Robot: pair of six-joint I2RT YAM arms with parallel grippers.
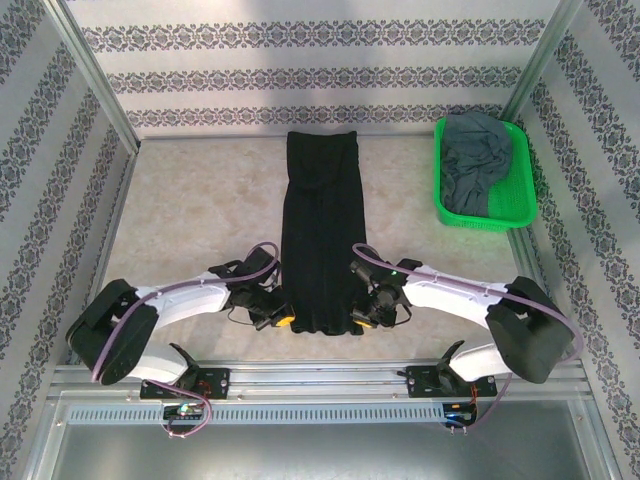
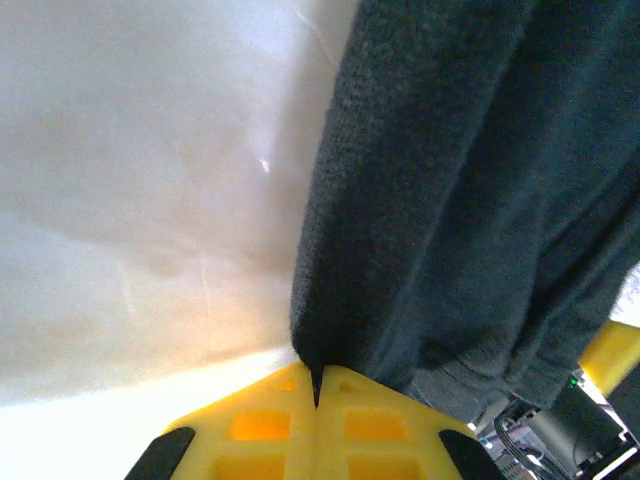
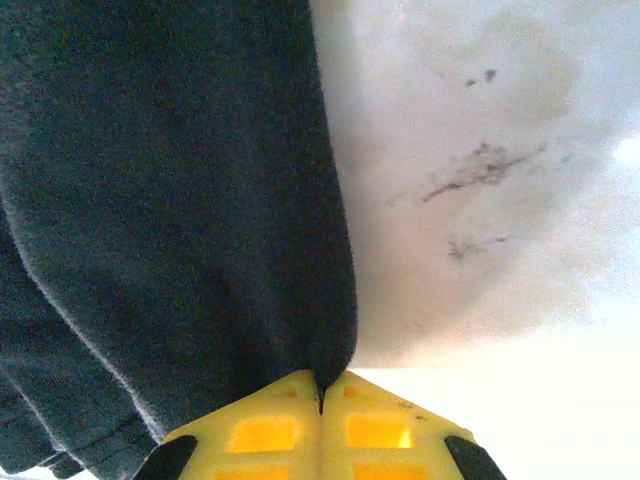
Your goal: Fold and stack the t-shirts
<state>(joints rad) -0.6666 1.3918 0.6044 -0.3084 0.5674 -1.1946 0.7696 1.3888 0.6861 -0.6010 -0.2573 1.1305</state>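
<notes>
Left wrist: left gripper (image 2: pixel 316 385) pinches black t-shirt (image 2: pixel 450 200).

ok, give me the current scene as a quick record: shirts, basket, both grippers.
black cloth t-shirt: folded into a long narrow strip, flat on the table, centre
grey cloth t-shirt: crumpled in the bright green plastic basket, far right
left gripper: shut, pinching the black shirt's near left corner
right gripper: shut, pinching its near right corner
stack: not yet started
</notes>
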